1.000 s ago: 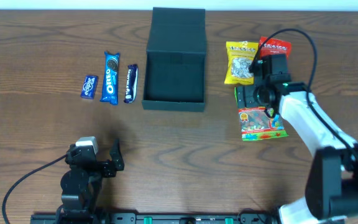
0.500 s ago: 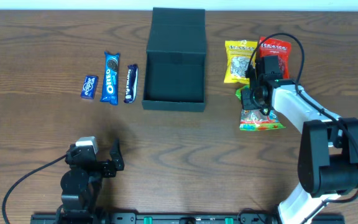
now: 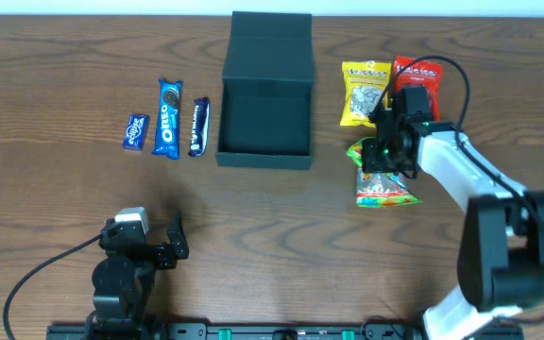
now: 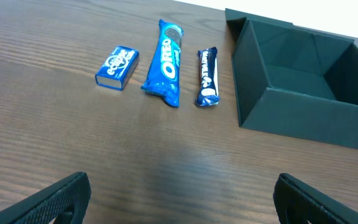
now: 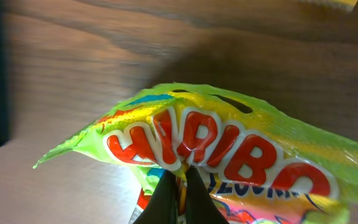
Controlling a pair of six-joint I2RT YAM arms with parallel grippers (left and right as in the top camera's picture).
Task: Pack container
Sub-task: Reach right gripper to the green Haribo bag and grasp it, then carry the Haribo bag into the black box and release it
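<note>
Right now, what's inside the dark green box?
Nothing: the container shows only its bare floor and walls. In the left wrist view its near wall hides a strip of floor.

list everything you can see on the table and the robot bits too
container: 1, dark teal-green, centre back, lid open, nothing inside
small packet: 1, blue, far left
Oreo pack: 1, blue, left of container
snack bar: 1, dark blue, beside container's left wall
yellow bag: 1, right of container
red bag: 1, right of yellow bag
Haribo bag: 1, green and multicolour, pinched at its top edge
table: 1, brown wood
left fingers: 2, black, open, near front
right fingers: 2, shut on Haribo bag
</note>
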